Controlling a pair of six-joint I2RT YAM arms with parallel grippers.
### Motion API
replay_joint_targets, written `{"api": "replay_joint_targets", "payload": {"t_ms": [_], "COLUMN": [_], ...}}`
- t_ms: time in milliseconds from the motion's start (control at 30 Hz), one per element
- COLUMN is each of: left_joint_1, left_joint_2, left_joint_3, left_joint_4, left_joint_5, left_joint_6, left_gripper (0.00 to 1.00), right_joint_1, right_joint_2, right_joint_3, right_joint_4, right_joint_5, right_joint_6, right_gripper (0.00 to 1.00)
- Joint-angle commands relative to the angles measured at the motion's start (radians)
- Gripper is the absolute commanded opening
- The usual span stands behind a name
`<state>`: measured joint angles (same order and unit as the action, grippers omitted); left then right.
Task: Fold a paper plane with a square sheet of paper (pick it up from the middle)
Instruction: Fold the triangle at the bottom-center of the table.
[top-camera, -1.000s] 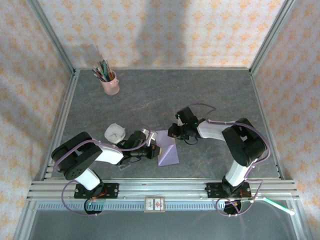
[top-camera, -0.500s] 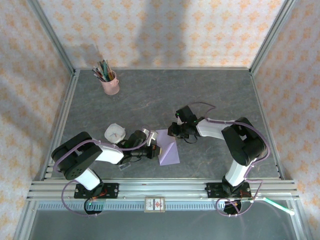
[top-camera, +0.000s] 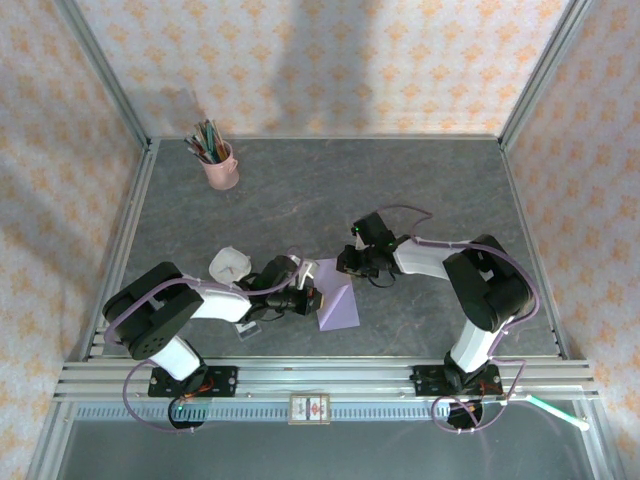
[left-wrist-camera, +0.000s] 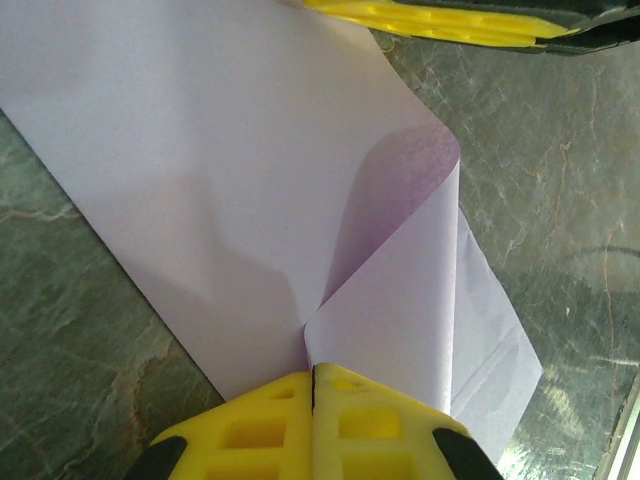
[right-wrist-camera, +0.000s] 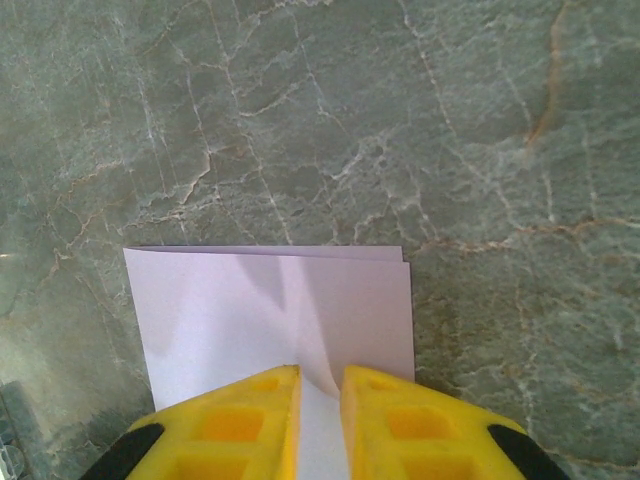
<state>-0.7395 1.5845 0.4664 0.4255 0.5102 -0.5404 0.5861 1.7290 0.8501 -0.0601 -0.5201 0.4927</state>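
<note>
Two arms reached inward over the grey stone table (top-camera: 420, 180), meeting just below the middle of the top view. Between them lay the square sheet of paper (top-camera: 338, 306), lavender and already doubled over. In the right wrist view two layered edges showed along its far side.

The left gripper (left-wrist-camera: 313, 388) came at the sheet from the left of the top view. Its yellow fingers were pressed together on the paper, pinching a corner flap that curled up and over the flat layer, with a soft, uncreased bend near the upper right of the left wrist view. The right gripper (right-wrist-camera: 320, 390) sat at the sheet's upper edge in the top view. Its jaws stood narrowly parted with paper showing in the gap, and it seemed to pin the sheet to the table rather than clamp it.

By my reading, the step in hand was a diagonal corner fold, early in the shaping of the nose. The next move would call for carrying the flap's edge to the centre line and laying it flat. The bend would then need pressing into a sharp crease while the other claw kept the sheet from sliding.
</note>
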Motion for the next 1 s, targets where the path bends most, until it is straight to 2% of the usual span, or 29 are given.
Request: {"api": "replay_joint_targets", "payload": {"t_ms": [0,200,733,967], "left_joint_1": [-0.009,-0.009,-0.007,-0.008], "left_joint_2": [0.044,0.018,-0.031,0.001], "left_joint_3": [0.028,0.037,0.056,0.07], "left_joint_4": [-0.035,-0.025,-0.074,-0.103], "left_joint_5": [0.003,0.031,0.025,0.005], "left_joint_6": [0.032,0.014,0.026,0.036], "left_gripper": [0.0,0.0,0.0,0.0], "right_joint_1": [0.0,0.0,0.0,0.0], "right_joint_2": [0.018,0.018,0.018,0.015], "right_joint_3": [-0.034,-0.04,-0.044,-0.046], "right_joint_4": [-0.038,-0.036,-0.035,-0.035], "right_joint_5": [0.037,0.037,0.039,0.042], "right_joint_6": [-0.011,-0.011,-0.011,-0.013], "right_gripper": [0.19,0.19,0.19,0.19]}}
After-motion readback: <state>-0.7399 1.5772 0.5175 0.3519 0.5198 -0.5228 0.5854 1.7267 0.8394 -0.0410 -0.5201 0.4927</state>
